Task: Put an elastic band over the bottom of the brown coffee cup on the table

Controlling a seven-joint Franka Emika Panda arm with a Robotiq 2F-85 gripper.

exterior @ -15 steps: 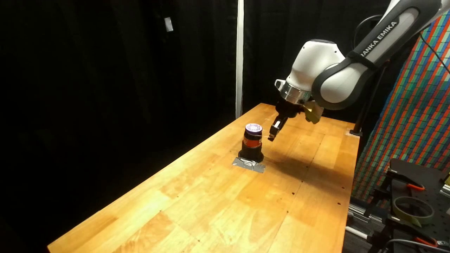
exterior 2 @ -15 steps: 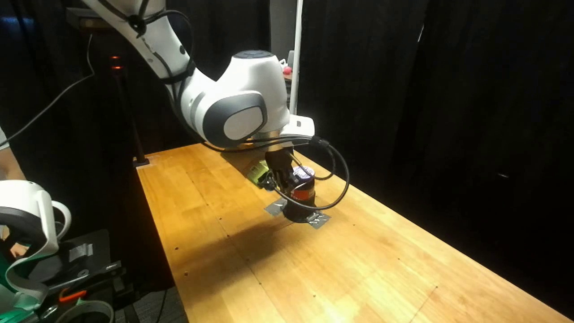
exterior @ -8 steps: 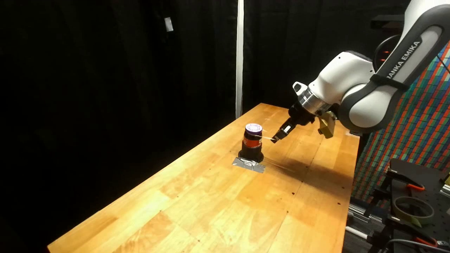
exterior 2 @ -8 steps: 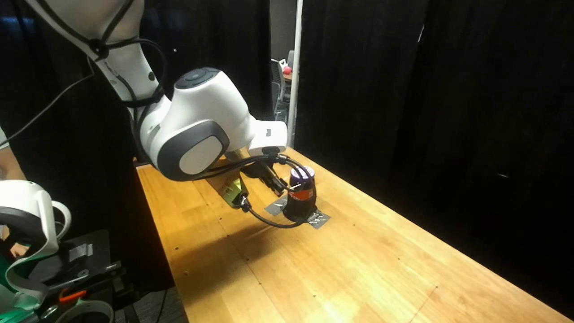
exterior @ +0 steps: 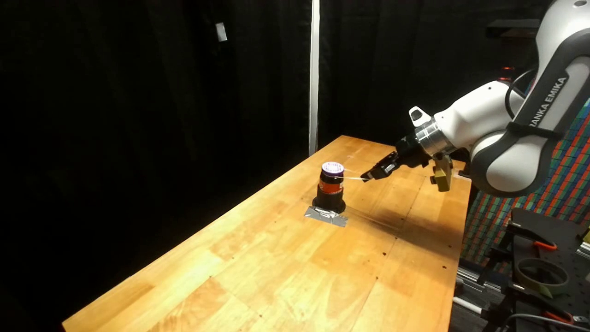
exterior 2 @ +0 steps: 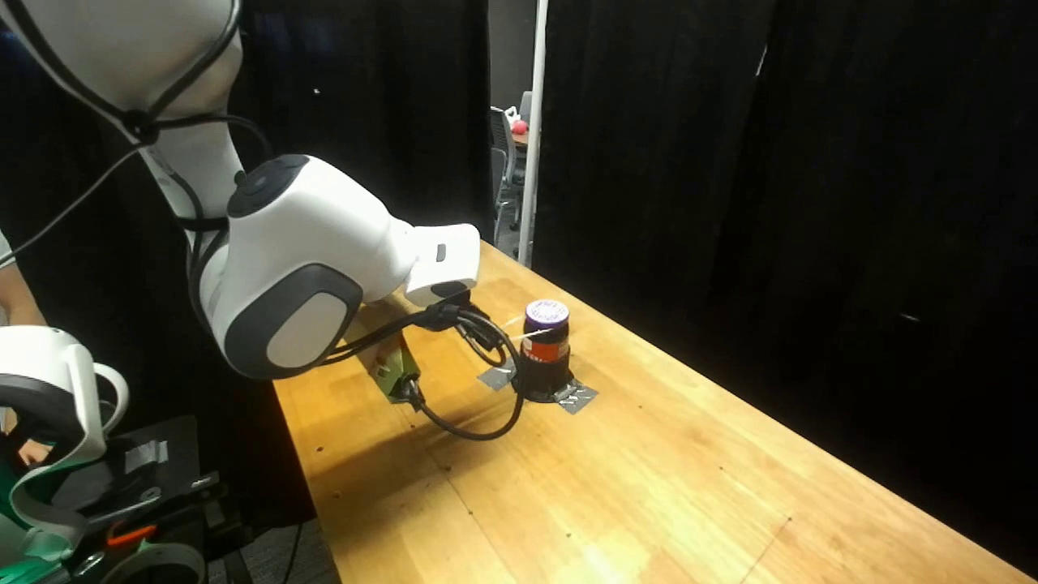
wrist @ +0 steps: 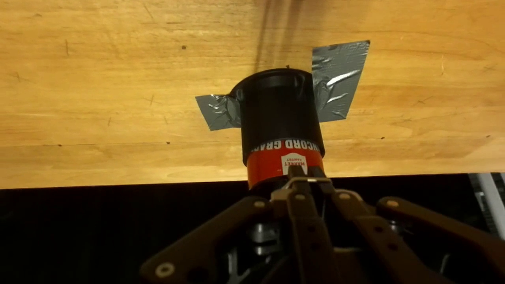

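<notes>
The brown coffee cup (exterior: 331,186) shows as a dark upright cylinder with an orange-red label, a purple-white top and a wider black base. It stands on the wooden table (exterior: 276,272) and also shows in an exterior view (exterior 2: 545,350) and the wrist view (wrist: 280,114). A pale elastic band (exterior: 352,178) stretches from the cup's upper part, just under the top, to my gripper (exterior: 365,177). In the wrist view the band (wrist: 309,180) crosses both fingers of the gripper (wrist: 306,170). The fingertips are almost together, beside and apart from the cup. The band's far side is hidden.
Grey tape strips (wrist: 341,79) hold the black base to the table, also in both exterior views (exterior: 326,216) (exterior 2: 577,397). A black cable loop (exterior 2: 486,438) hangs from the wrist near the cup. A dark cart with a tape roll (exterior: 541,275) stands beside the table.
My gripper has pulled back from the cup and tilted from steep to about halfway to level. The band between them has lengthened and is taut. The cup has stayed in place.
</notes>
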